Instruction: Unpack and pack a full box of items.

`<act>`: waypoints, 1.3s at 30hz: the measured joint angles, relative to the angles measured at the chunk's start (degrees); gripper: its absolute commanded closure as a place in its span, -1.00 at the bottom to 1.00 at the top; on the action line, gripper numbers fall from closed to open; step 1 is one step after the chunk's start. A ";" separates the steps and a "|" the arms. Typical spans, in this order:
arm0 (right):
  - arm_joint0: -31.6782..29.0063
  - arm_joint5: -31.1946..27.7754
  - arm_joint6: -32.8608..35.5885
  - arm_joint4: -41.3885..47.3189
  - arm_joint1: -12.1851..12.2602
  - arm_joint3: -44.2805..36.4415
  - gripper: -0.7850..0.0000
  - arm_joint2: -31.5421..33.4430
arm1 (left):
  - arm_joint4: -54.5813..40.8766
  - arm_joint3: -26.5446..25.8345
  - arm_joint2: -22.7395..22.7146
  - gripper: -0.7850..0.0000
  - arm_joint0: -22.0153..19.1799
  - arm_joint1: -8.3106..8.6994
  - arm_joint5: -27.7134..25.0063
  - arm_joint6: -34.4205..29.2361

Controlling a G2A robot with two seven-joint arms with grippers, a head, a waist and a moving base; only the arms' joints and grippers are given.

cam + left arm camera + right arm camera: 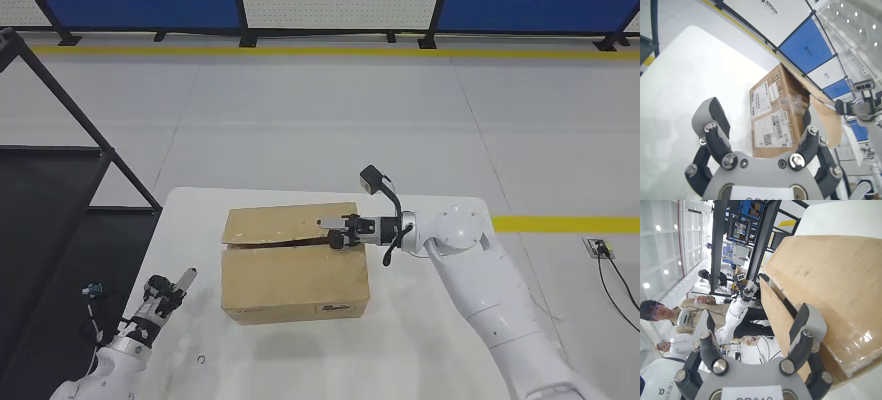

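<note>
A brown cardboard box [295, 272] with shipping labels stands in the middle of the white table [420, 340]. Its far top flap [288, 222] is raised a little, leaving a dark gap along the middle seam [789, 306]. My right gripper [337, 232] is open over the box top at the seam's right end, and one of its fingers [803, 321] sits right at the gap. My left gripper [176, 286] is open and holds nothing, low over the table left of the box. From the left wrist the box [772, 113] shows beyond the left gripper [762, 117], with the right gripper [848, 108] at its top edge.
A black metal rack [60, 180] stands just off the table's left side. A small dark ring [201, 359] lies on the table near the front left. Bare tabletop shows left of, in front of and right of the box.
</note>
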 measured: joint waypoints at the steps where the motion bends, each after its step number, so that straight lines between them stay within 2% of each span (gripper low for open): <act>1: 0.16 1.10 -0.04 0.44 0.00 0.46 -1.00 -0.04 | 3.73 0.50 0.40 -1.00 -0.09 0.09 -0.55 0.57; 7: 1.41 2.88 0.69 2.18 -0.09 3.35 -1.00 -0.39 | 17.51 2.68 3.17 -1.00 -0.98 0.16 -0.35 2.18; 12: 2.33 2.71 1.47 3.60 -0.23 5.68 -1.00 -0.78 | 23.42 4.56 5.14 -1.00 -1.84 0.06 -0.50 2.96; 19: 3.30 0.80 1.85 4.52 -0.57 7.67 -1.00 -1.85 | 31.47 9.81 8.67 -1.00 -5.48 -0.20 -0.72 4.34; 27: 4.01 0.22 1.83 4.91 -0.69 8.79 -1.00 -2.54 | 34.20 13.05 11.30 -1.00 -8.26 -0.48 -3.27 3.53; 39: 4.61 0.29 2.53 4.84 -0.62 9.75 -1.00 -3.30 | 36.10 17.58 14.42 -1.00 -12.36 -1.55 0.51 7.67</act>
